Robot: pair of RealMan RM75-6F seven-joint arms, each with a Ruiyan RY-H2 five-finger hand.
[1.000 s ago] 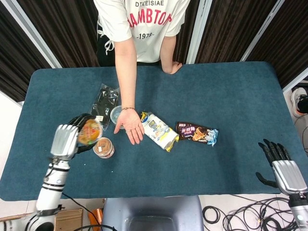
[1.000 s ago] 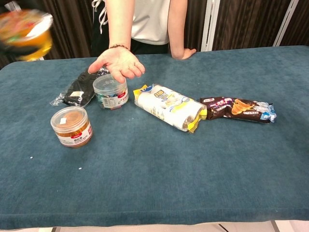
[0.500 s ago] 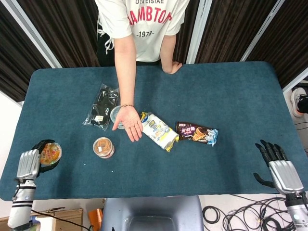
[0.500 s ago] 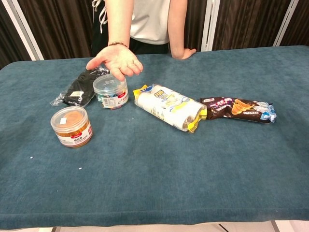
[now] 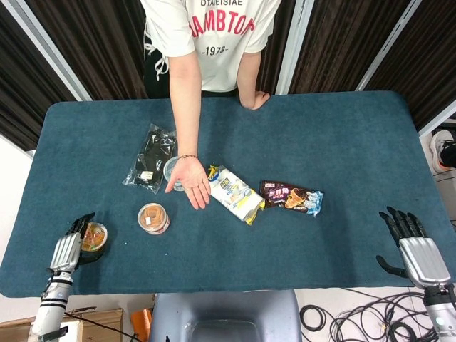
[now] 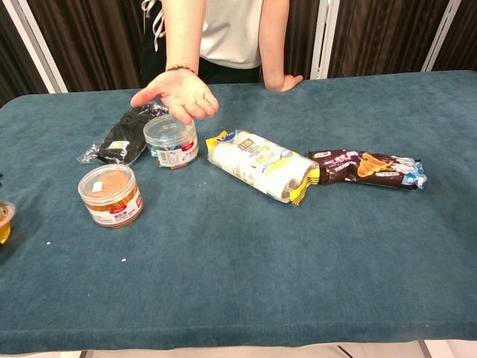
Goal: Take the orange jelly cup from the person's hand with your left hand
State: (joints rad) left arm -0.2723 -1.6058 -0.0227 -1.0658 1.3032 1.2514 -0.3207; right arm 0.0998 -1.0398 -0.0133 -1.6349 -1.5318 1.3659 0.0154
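The orange jelly cup [image 5: 93, 237] is at the table's front left corner, gripped by my left hand [image 5: 68, 249], whose dark fingers curl around it. In the chest view only the cup's edge [image 6: 4, 221] shows at the left border, low by the cloth. The person's hand [image 5: 189, 184] hovers palm up and empty over the table's middle left, seen in the chest view as an open palm [image 6: 179, 94]. My right hand [image 5: 416, 247] hangs off the front right corner, its fingers spread and holding nothing.
A brown-lidded jar [image 5: 153, 218] stands between my left hand and the person's palm. A clear tub [image 6: 171, 139] sits under that palm, with a black packet [image 5: 152, 158] behind it. A white and yellow packet [image 5: 235, 194] and a brown snack bar [image 5: 291, 197] lie mid-table.
My left hand has carried the jelly cup away from the person's palm, leftward and down to the front left corner. The person's hand stays open and empty.
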